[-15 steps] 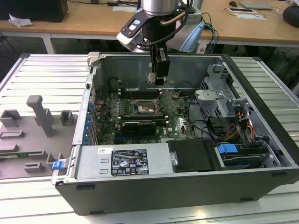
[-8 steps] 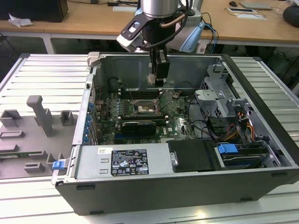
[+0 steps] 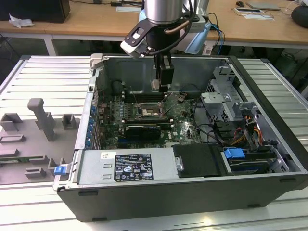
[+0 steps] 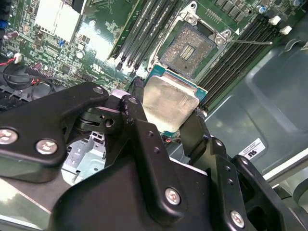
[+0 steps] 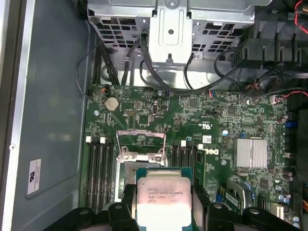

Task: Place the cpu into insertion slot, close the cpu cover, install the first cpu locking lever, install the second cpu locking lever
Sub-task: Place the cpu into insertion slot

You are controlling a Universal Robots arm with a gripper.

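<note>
The robot's hand (image 3: 161, 86) is clamped on the cpu (image 4: 169, 102) by its edges, probably right for a light, stiff, fragile chip, with the insertion slot (image 3: 147, 111) at its 7 o'clock in the exterior view.

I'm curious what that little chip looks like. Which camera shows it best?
The first wrist view: the chip faces the camera squarely. The second wrist view shows the chip slanted between the jaws. In the exterior view it's too small to tell.
</note>
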